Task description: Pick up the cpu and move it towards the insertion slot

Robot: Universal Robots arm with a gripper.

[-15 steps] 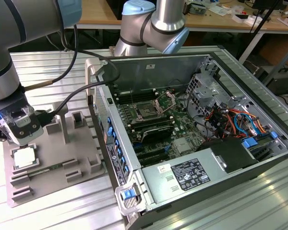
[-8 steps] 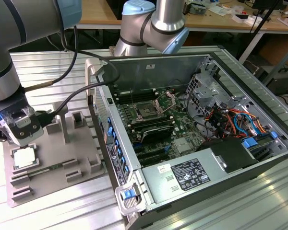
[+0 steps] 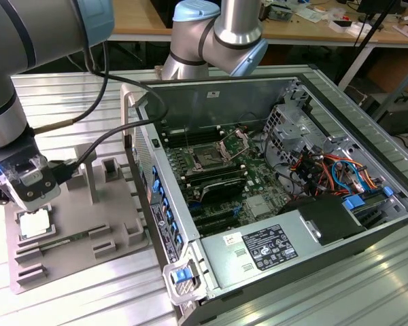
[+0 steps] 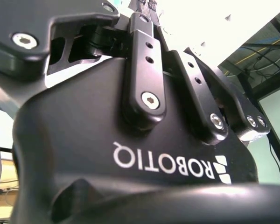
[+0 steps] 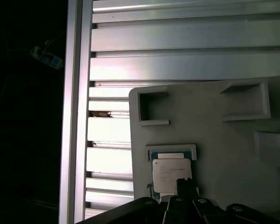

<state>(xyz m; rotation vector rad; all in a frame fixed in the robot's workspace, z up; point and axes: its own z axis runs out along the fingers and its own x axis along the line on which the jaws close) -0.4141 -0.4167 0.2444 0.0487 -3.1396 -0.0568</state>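
Arm: the Universal Robots arm point(image 3: 13, 75) is reaching down over the exterior view's left edge of the slatted aluminium surface point(image 3: 75, 95), with black cables point(image 3: 98, 139) trailing from its wrist.
Gripper: the gripper point(image 3: 37, 198) is hanging just above the grey plastic tray point(image 3: 112, 224), directly over the cpu; in the second wrist view its black body point(image 4: 130, 177) is facing the camera.
Jaws: they are shut, but I cannot tell whether they are touching the chip; in the first wrist view a dark tip is overlapping one edge of the cpu.
Cpu: the cpu point(image 3: 35, 223) is lying flat in a square recess of the tray, close to the tray's edge at the exterior view's left; in the first wrist view its pale metal top point(image 5: 170, 170) is showing just beside the tray's edge, near the surface's long side rail point(image 5: 74, 116).
Tray: it is resting on the surface, just beside the open computer case point(image 3: 272, 204).
Insertion slot: the insertion slot point(image 3: 207, 157) is sitting on the green motherboard point(image 3: 255, 180) inside the case, its hinged metal bracket point(image 3: 236, 140) standing raised, well apart from the cpu.
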